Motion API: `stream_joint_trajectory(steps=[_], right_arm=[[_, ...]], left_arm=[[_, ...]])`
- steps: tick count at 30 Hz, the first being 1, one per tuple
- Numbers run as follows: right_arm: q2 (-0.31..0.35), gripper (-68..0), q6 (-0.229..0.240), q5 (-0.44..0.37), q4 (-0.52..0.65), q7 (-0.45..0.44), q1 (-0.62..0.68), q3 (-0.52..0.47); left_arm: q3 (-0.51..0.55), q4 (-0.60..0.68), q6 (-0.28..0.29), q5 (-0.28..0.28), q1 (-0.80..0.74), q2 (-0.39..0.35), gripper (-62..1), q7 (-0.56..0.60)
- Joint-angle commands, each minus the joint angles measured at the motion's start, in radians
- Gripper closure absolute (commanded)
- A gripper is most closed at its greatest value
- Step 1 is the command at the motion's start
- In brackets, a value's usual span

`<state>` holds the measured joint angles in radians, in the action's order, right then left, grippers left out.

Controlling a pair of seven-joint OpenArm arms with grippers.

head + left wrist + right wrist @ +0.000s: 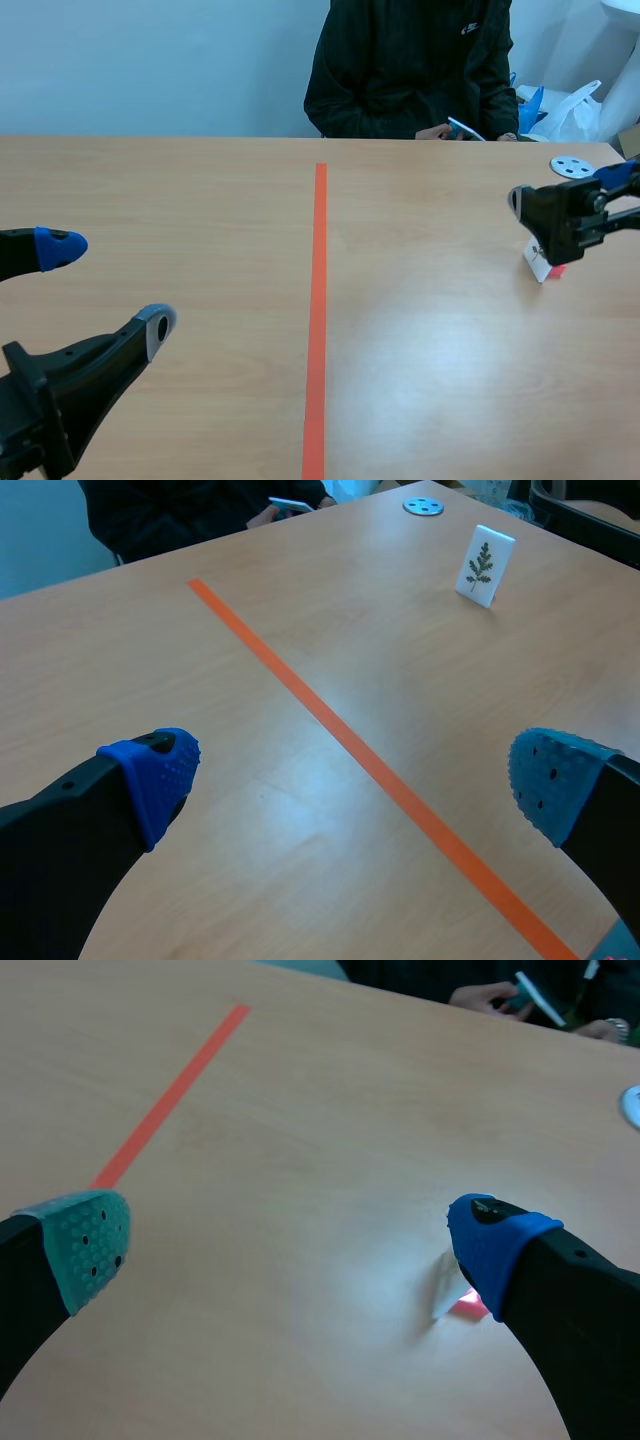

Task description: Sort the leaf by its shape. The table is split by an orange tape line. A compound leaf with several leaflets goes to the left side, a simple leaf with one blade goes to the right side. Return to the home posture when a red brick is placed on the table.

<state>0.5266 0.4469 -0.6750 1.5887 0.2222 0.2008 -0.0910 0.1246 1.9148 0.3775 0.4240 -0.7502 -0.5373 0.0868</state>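
Pickup looks to be the step in hand: the leaf card [543,263] stands upright on its red foot at the table's 3 o'clock, right of the orange tape line [318,320], not yet gripped. From the left wrist view, its print looks like a compound leaf with several leaflets, so it likely belongs across the line, toward 9 o'clock. The right gripper [295,1245] hangs over it with fingers spread wide. The card sits below, just inside the blue-padded finger, at about 4 o'clock from the gripper's middle. The next move calls for dropping, centring on the card and closing gently, since the thin card may tip. The left gripper [108,290] sits spread apart near 8 o'clock.
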Motion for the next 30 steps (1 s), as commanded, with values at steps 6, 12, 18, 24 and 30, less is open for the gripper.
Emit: stream_joint_trajectory(steps=[6,12,18,24,30], right_arm=[[0.010,-67.9,0.000,-0.015,0.210,-0.014,0.231,-0.029],[-0.033,-67.9,0.000,-0.018,0.362,-0.014,0.396,-0.029],[-0.042,-67.9,0.000,-0.010,0.412,-0.014,0.436,-0.029],[-0.042,-67.9,0.000,-0.006,0.412,-0.018,0.436,-0.029],[-0.042,-67.9,0.000,-0.006,0.412,-0.018,0.436,-0.029]], left_arm=[[-0.005,0.011,0.003,0.006,0.003,0.005,-62.3,0.018],[-0.005,0.011,0.003,0.006,0.003,0.005,-62.3,0.018],[-0.005,0.011,0.003,0.006,0.003,0.005,-62.3,0.018],[-0.005,0.011,0.003,0.006,0.003,0.005,-62.3,0.018],[-0.005,0.011,0.003,0.006,0.003,0.005,-62.3,0.018]])
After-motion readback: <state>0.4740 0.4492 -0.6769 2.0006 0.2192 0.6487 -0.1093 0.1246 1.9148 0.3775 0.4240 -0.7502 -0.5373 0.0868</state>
